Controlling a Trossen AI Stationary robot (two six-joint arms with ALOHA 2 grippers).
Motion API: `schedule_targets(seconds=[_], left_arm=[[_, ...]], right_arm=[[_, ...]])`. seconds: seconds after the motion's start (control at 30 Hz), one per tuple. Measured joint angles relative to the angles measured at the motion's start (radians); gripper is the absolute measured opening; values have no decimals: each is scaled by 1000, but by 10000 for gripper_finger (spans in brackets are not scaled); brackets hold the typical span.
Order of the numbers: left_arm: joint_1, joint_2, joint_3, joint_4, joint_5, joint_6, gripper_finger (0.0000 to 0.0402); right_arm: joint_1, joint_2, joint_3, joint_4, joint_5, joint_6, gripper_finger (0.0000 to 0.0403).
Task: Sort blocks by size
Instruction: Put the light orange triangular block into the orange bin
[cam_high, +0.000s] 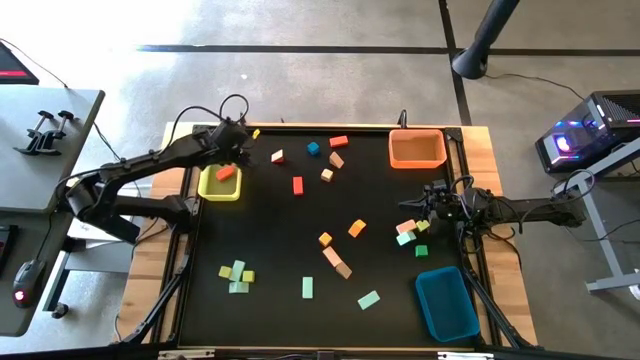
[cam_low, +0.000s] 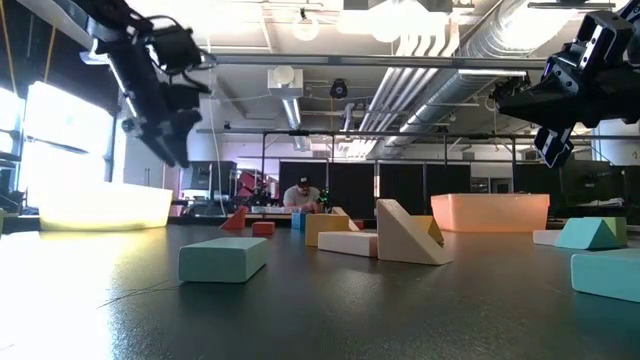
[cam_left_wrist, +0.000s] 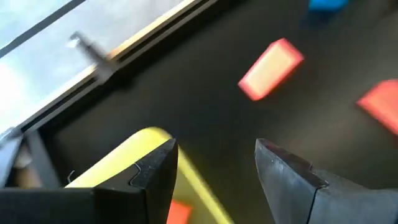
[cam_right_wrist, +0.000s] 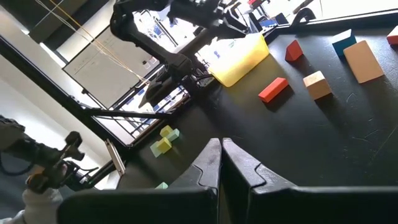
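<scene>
Overhead, left pincer (cam_high: 232, 143) hangs over the far rim of the yellow bin (cam_high: 219, 186), with a red block (cam_high: 225, 172) lying inside the bin. Other blocks sit scattered on the black surface (cam_high: 270, 250) beyond the bin, a pinkish-red wedge (cam_high: 297, 185) nearest. Right pincer (cam_high: 436, 200) waits well away from the yellow bin, by the orange bin (cam_high: 417, 148).

Low view: left pincer (cam_low: 165, 125) is raised above the glowing yellow bin (cam_low: 100, 208), clear of its wall. Risk: a descent near the rim could clip the wall and shove the bin.

Left wrist view: fingers (cam_left_wrist: 152, 168) stand apart with nothing between them; yellow bin corner (cam_left_wrist: 149, 138) shows just beneath, a pink block (cam_left_wrist: 271, 68) lies past it. Risk: swinging out low could knock that block off position.

Right wrist view: right pincer (cam_right_wrist: 221, 155) is shut and empty; yellow bin (cam_right_wrist: 239, 57) sits far across. Little hazard unless both arms reach toward the middle blocks together.
</scene>
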Motion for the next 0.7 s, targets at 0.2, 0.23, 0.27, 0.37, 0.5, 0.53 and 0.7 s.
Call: schedule_targets(seconds=[0.2,0.23,0.27,0.37,0.5,0.53,0.7], left_arm=[[-108,-75,0,117,77,64,202],[-128,-85,0,146,88,81,202],[-149,-93,0,185,99,96,202],[-209,-103,-17,360,135,130,202],[-276,-103,-127,725,266,156,202],[-292,-99,-158,799,303,166,202],[-360,-98,-274,1003,353,177,202]], right_arm=[[0,0,0,0,-1,0,1],[0,0,0,0,-1,0,1],[0,0,0,0,-1,0,1],[0,0,0,26,17,0,1],[0,0,0,114,120,4,1],[1,0,0,138,175,-2,1],[0,25,0,313,339,-49,1]])
